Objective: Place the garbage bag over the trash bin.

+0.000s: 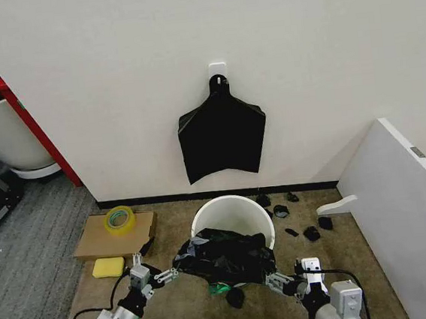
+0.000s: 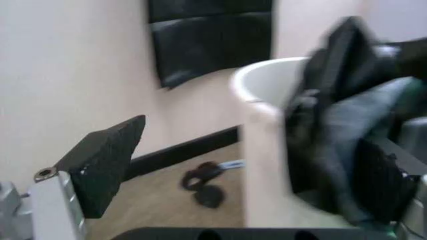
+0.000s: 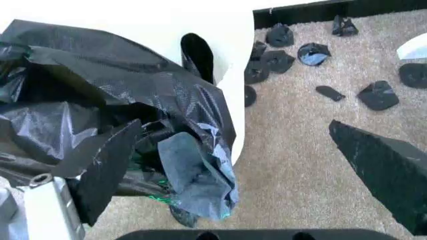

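Left gripper (image 1: pixel 166 275): near rim height at the near-left side of the trash bin, fingers spread wide; in the left wrist view one black pad (image 2: pixel 107 162) stands clear while the other lies against the bag's folds. Nothing pinched between them.
Right gripper (image 1: pixel 274 280): near rim height at the near-right side of the bin, fingers wide apart; right wrist view shows one pad (image 3: pixel 107 167) touching the bag's edge, the other out over the carpet.
Garbage bag (image 1: pixel 224 258): glossy, crinkled black plastic, bunched over the near half of the bin's rim and hanging down its front wall. Far half of the rim uncovered.
Trash bin (image 1: pixel 225 206): cream-white round bucket, upright on the carpet near the wall.
Wall bundle (image 1: pixel 222 137): flat black fan shape hung from a white hook above the bin.
Scraps (image 1: pixel 311 233): small black bits on the carpet to the bin's right.
Left of bin: cardboard piece (image 1: pixel 100 238) carrying a tape roll (image 1: pixel 118 217); yellow sponge (image 1: pixel 108 267) beside it.
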Controlling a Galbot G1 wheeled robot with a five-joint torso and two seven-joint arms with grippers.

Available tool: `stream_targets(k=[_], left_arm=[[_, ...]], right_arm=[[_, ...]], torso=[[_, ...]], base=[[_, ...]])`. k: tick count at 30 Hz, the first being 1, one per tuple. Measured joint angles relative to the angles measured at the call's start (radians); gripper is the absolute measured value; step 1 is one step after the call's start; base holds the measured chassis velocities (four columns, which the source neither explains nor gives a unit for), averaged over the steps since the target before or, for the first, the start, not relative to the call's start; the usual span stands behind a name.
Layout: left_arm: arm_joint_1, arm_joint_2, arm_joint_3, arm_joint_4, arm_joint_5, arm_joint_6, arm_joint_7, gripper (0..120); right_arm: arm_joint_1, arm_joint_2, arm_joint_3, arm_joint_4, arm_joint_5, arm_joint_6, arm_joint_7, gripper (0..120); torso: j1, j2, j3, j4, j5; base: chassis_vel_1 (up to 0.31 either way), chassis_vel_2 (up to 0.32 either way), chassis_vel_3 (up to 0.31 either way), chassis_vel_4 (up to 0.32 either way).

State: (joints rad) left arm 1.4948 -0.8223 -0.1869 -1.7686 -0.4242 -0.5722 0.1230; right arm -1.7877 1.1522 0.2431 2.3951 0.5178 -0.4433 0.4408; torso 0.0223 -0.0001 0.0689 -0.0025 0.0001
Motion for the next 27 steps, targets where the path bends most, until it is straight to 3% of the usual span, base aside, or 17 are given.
stream_targets(k=[2, 4, 5, 8, 12, 20, 24, 25, 27], left_arm=[[-0.005, 0.004, 0.001, 0.005, -0.015, -0.016, 0.061, 100], [-0.029, 0.010, 0.001, 0.034, -0.078, -0.070, 0.264, 100], [-0.038, 0.011, 0.000, 0.045, -0.092, -0.087, 0.314, 100], [-0.047, 0.022, -0.002, 0.059, -0.122, -0.113, 0.384, 100], [-0.042, 0.030, -0.022, 0.043, -0.130, -0.127, 0.391, 100], [0.081, -0.001, -0.158, -0.059, -0.093, -0.138, 0.223, 100], [0.146, -0.036, -0.219, -0.113, -0.037, -0.121, 0.001, 100], [0.146, -0.036, -0.219, -0.113, -0.037, -0.121, 0.001, 100], [0.161, -0.066, -0.235, -0.127, 0.018, -0.080, -0.134, 100]], right_arm=[[0.000, 0.001, 0.000, 0.001, 0.000, 0.000, 0.000, 100], [0.002, 0.002, -0.001, 0.003, 0.002, -0.001, 0.001, 100], [0.003, 0.002, -0.001, 0.004, 0.003, -0.002, 0.001, 100], [0.007, 0.004, -0.001, 0.005, 0.005, -0.004, 0.001, 100], [0.010, 0.005, 0.004, 0.005, 0.010, -0.003, 0.000, 100], [0.079, -0.044, 0.070, 0.019, 0.055, 0.035, -0.097, 100], [0.152, -0.120, 0.143, 0.025, 0.100, 0.034, -0.225, 100], [0.152, -0.120, 0.143, 0.025, 0.100, 0.034, -0.225, 100], [0.213, -0.206, 0.190, -0.003, 0.136, 0.024, -0.351, 100]], torso=[[0.000, 0.000, 0.000, 0.0001, 0.0001], [0.000, 0.000, 0.000, 0.0000, 0.0000], [0.000, 0.000, 0.000, -0.0001, -0.0002], [0.000, 0.000, 0.000, 0.0000, 0.0002], [0.000, 0.000, 0.000, 0.0000, 0.0001], [0.000, 0.000, 0.000, 0.0000, 0.0001], [0.000, 0.000, 0.000, 0.0007, 0.0008], [0.000, 0.000, 0.000, 0.0007, 0.0008], [0.000, 0.000, 0.000, -0.0009, -0.0005]], base=[[0.000, 0.000, 0.000, 0.000], [0.000, 0.000, 0.000, 0.000], [0.000, 0.000, 0.000, 0.000], [0.000, 0.000, 0.000, 0.000], [0.000, 0.000, 0.000, 0.000], [0.000, 0.000, 0.000, 0.000], [0.000, 0.000, 0.000, 0.000], [0.000, 0.000, 0.000, 0.000], [0.000, 0.000, 0.000, 0.000]])
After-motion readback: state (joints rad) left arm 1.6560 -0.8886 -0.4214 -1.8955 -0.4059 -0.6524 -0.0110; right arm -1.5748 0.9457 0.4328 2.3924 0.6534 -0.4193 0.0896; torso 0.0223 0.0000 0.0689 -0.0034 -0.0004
